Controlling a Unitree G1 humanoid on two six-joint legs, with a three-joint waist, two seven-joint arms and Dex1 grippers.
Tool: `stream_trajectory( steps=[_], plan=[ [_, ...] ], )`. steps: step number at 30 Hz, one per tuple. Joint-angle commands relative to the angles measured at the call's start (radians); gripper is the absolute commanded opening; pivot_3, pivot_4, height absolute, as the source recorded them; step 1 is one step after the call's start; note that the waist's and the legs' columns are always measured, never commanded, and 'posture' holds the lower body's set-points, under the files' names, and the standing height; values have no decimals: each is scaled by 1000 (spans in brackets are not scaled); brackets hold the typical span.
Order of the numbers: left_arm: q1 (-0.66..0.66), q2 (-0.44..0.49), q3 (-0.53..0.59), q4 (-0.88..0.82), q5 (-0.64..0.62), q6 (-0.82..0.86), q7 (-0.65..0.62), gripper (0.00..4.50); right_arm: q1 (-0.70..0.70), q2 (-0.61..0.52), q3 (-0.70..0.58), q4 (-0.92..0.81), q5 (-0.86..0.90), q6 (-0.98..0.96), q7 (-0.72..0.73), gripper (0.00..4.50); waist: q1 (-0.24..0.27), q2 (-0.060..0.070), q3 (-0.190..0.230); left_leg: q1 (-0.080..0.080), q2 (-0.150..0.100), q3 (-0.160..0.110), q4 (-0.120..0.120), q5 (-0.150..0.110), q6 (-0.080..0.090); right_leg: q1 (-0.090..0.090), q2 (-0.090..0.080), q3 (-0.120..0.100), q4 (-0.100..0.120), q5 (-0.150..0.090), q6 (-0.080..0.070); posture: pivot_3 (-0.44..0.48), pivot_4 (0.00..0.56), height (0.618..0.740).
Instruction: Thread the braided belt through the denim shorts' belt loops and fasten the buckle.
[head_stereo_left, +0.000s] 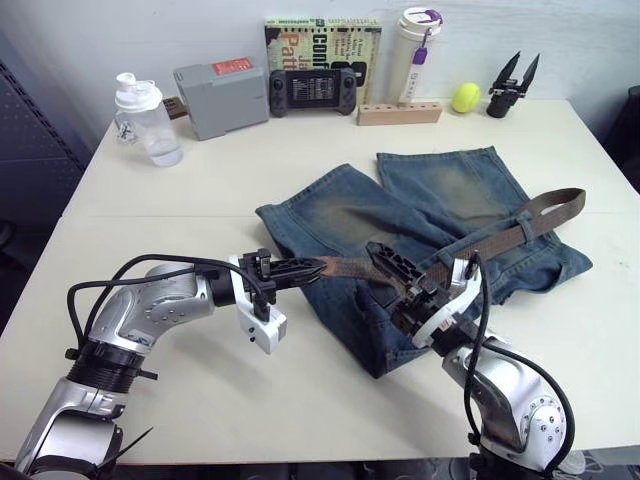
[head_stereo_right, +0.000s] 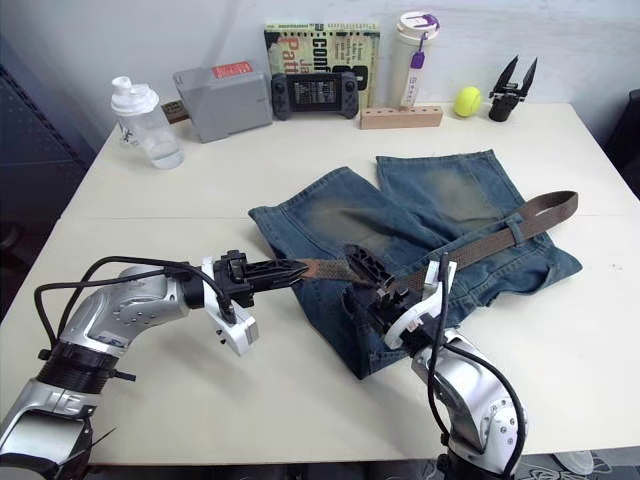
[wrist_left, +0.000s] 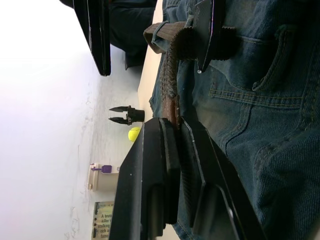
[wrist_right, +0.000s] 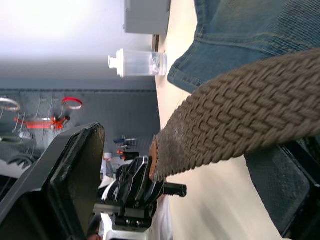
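White table (head_stereo_left: 330, 170), pale wall behind, clutter along the far edge: a clear bottle (head_stereo_left: 146, 120), a grey box (head_stereo_left: 220, 97), a yellow ball (head_stereo_left: 466, 97). Spread in the middle of the table, the denim shorts (head_stereo_left: 420, 240), legs toward the wall, waistband toward the near edge. Across the waistband, the braided belt (head_stereo_left: 500, 235): far end looped beyond the shorts' right hip, tan tip at the shorts' left corner.

Left gripper (head_stereo_left: 298, 267) pressed together on the belt's tan tip, just off the shorts' left edge. Right gripper (head_stereo_left: 392, 268) spread, 2 fingers either side of the belt over the waistband, not pinching it.

Likely step: drawing the belt along the waistband. Best done by pulling level with the shorts, not upward, so the cloth stays flat. Worth pinning the waistband with the right fingers against bunching. Cannot tell which belt loops already carry the belt; buckle not made out.
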Motion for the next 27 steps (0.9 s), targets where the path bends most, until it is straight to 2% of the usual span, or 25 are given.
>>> stream_trajectory(
  steps=[1,2,3,4,5,7,9,13,15,16,19,20,22,25,27],
  plan=[
    [0,6,2,-30,-7,-11,2,0,-11,-48,20,-46,44,-102,-68,3282,1,0,0,0,0,-1,0,0,0,0,0,1,0,0,0,0,150,731],
    [0,6,2,-30,-8,-11,2,0,-10,-58,31,-48,44,-121,-76,3052,1,0,0,0,0,-1,0,0,0,0,0,1,0,0,0,0,150,731],
    [-1,6,1,-29,-9,-12,1,0,-9,-73,40,-45,44,-133,-80,2473,1,0,0,0,0,-1,0,0,0,-1,0,1,0,0,0,0,150,731],
    [-1,6,0,-27,-11,-12,0,0,-10,-83,45,-43,44,-143,-80,2261,1,0,0,0,0,-1,0,0,0,-1,-1,1,0,0,0,0,150,731],
    [-2,6,0,-27,-13,-12,0,0,-11,-95,53,-43,44,-155,-77,1696,1,0,0,0,0,-2,0,0,0,-1,-1,1,0,0,0,0,150,731],
    [-2,6,-1,-24,-15,-13,-2,0,-17,-115,72,-44,38,-180,-70,1000,1,0,0,0,0,-2,0,0,0,-1,-1,2,0,0,0,0,150,731],
    [-2,5,-1,-26,-17,-11,-4,0,-19,-133,90,-45,33,-205,-62,81,1,0,0,0,1,-2,0,0,0,-1,-1,2,0,0,0,0,150,731],
    [3,0,-4,-30,-51,10,-19,0,-26,-170,115,-38,7,-245,-42,31,1,0,0,0,1,-2,0,0,1,-1,-1,2,0,0,0,0,150,731],
    [11,-7,-6,-40,-113,43,-38,907,-33,-185,120,-39,0,-264,-28,0,2,0,0,0,2,-2,0,0,1,-1,-2,2,0,0,0,0,150,731],
    [17,-8,-11,-47,-147,65,-55,1179,-39,-191,120,-39,-2,-273,-24,0,2,0,0,0,2,-2,0,0,1,-1,-2,2,0,0,0,0,150,731],
    [46,-3,-19,-70,-187,140,-107,2426,-59,-219,106,-40,-11,-299,-7,0,0,0,0,0,3,-2,0,0,1,-1,-3,1,0,0,0,0,150,731],
    [70,4,-17,-83,-232,176,-132,2937,-69,-247,94,-41,-17,-298,7,0,0,0,0,0,3,-2,0,0,1,-1,-3,1,0,0,0,0,150,731],
    [97,9,-10,-104,-291,219,-165,2937,-79,-283,85,-41,-22,-300,27,0,1,0,0,0,4,-2,0,0,1,-1,-3,1,0,0,0,0,150,731],
    [176,13,48,-154,-478,391,-217,2937,-103,-412,44,-31,-55,-257,101,0,2,1,1,-1,4,-3,0,-1,2,-1,-4,1,-1,0,0,0,150,731],
    [222,23,75,-178,-541,474,-245,2937,-113,-496,23,-25,-61,-231,138,0,1,1,1,-1,4,-3,0,-1,2,-1,-5,1,-1,0,0,0,150,731]
  ],
)
